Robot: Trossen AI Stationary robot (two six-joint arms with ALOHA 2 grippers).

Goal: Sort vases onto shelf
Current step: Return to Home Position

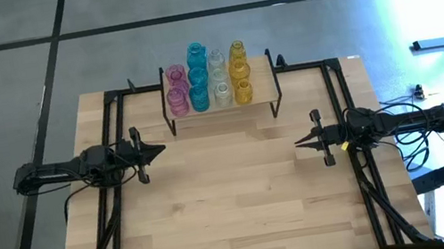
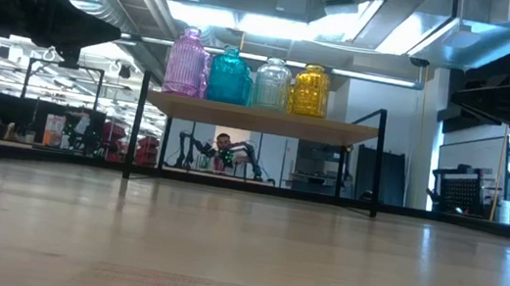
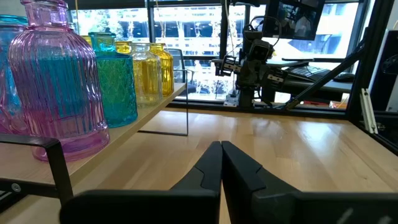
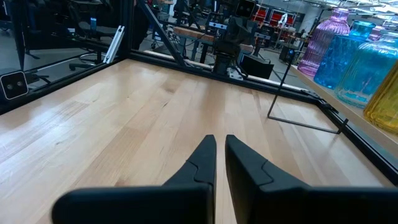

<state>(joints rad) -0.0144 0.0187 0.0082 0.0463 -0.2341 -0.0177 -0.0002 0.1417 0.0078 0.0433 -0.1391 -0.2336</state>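
Several glass vases (image 1: 207, 78) stand in four rows by colour, pink, teal-blue, clear and amber-yellow, on the shelf (image 1: 264, 92), a light-wood board on thin black legs at the table's far middle. In the low view their bases rest on the board (image 2: 258, 117). My left gripper (image 1: 161, 149) waits shut at the table's left, pointing level toward the right, well short of the shelf. My right gripper (image 1: 299, 141) waits shut at the table's right, pointing level toward the left. Neither holds anything.
A black metal frame (image 1: 111, 107) runs along the table's left, far and right sides. Cables (image 1: 425, 122) lie off the table's right edge. Bare wooden tabletop (image 1: 234, 195) spreads between the two grippers and toward the near edge.
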